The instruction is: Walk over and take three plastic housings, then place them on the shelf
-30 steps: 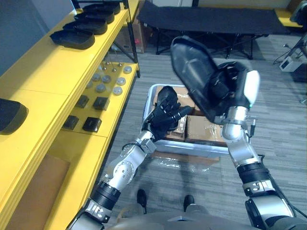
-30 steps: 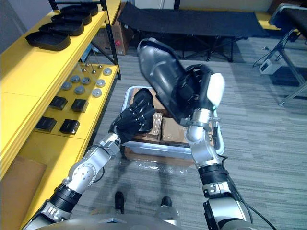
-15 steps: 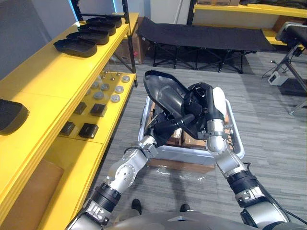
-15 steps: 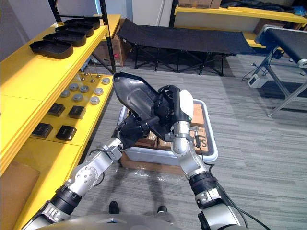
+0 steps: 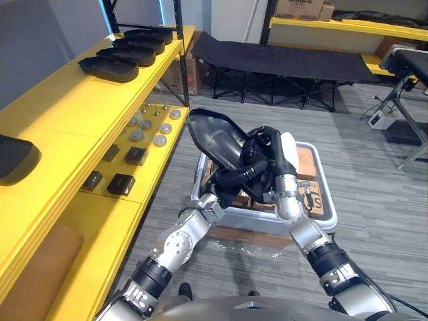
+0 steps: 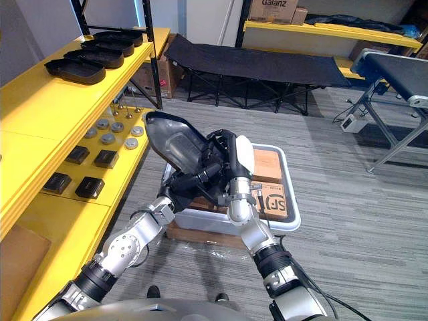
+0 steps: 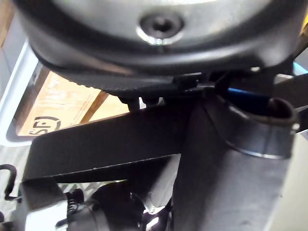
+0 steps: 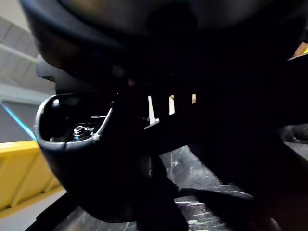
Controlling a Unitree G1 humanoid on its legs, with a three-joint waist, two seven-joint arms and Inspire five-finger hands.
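A large black plastic housing is held tilted in the air in front of me, above a white bin. My right hand, with its white thumb cover, is curled round the housing's right end. My left hand sits at the housing's near edge, with straight fingers reaching across its open face. The yellow shelf runs along my left side. Several more black housings lie in a row at its far end, and another housing lies on it close to me.
The white bin with cardboard boxes stands on the grey floor under my hands. The lower yellow shelf level carries small black blocks and metal discs. A black cot stands at the back, a conveyor at the right.
The camera view has shifted. My right hand has lowered the housing and swung it leftward, and my left hand has barely moved.
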